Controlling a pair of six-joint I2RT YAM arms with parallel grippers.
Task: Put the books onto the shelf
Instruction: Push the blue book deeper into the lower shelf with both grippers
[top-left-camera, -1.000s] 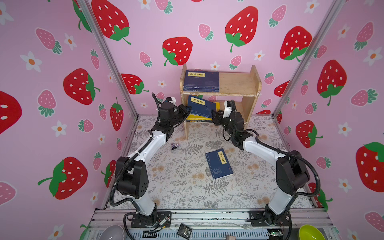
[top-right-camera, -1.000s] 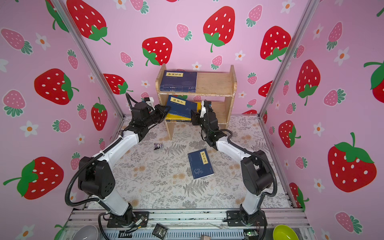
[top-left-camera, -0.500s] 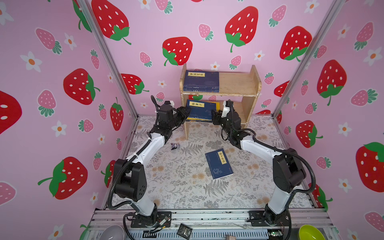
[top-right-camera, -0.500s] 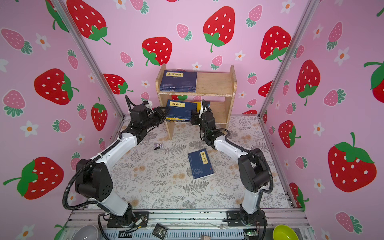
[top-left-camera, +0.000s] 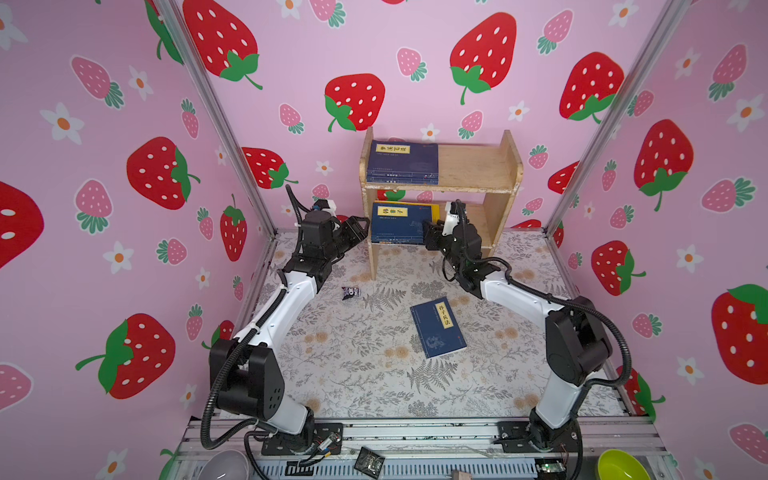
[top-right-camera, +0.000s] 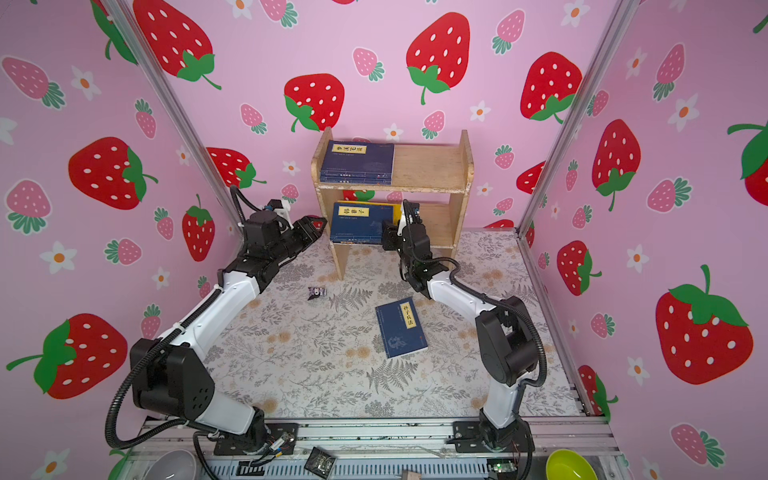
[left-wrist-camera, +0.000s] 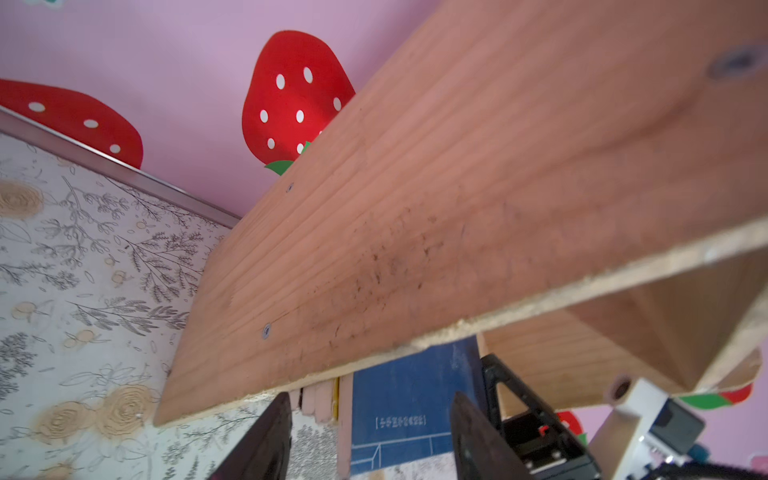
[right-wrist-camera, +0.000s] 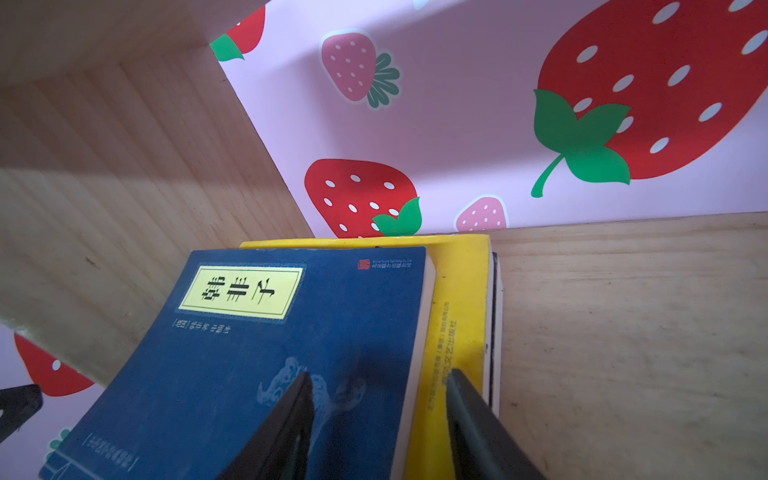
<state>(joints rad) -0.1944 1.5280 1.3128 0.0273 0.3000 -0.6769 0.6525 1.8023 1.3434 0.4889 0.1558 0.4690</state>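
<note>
The wooden shelf (top-left-camera: 473, 166) (top-right-camera: 428, 166) stands at the back wall. Navy books (top-left-camera: 402, 160) are stacked on its top tier. On the lower tier a navy book (top-left-camera: 397, 224) (right-wrist-camera: 266, 353) lies flat on a yellow book (right-wrist-camera: 457, 291), its front end sticking out. Another navy book (top-left-camera: 437, 327) (top-right-camera: 401, 328) lies on the floor. My left gripper (top-left-camera: 363, 224) (left-wrist-camera: 370, 399) is open just outside the shelf's left side panel (left-wrist-camera: 457, 208), holding nothing. My right gripper (top-left-camera: 426, 227) (right-wrist-camera: 378, 376) is open over the lower stack's right edge, one finger above each cover.
A tiny dark figurine (top-left-camera: 351, 292) lies on the floral mat left of the shelf's front leg. A grey bowl (top-left-camera: 224, 465) and a green bowl (top-left-camera: 621, 465) sit past the front rail. Pink walls close in on three sides.
The navy book, tilted between both grippers a second ago, now lies flat on the lower stack. My left gripper has opened, let go of it and drawn back left.
</note>
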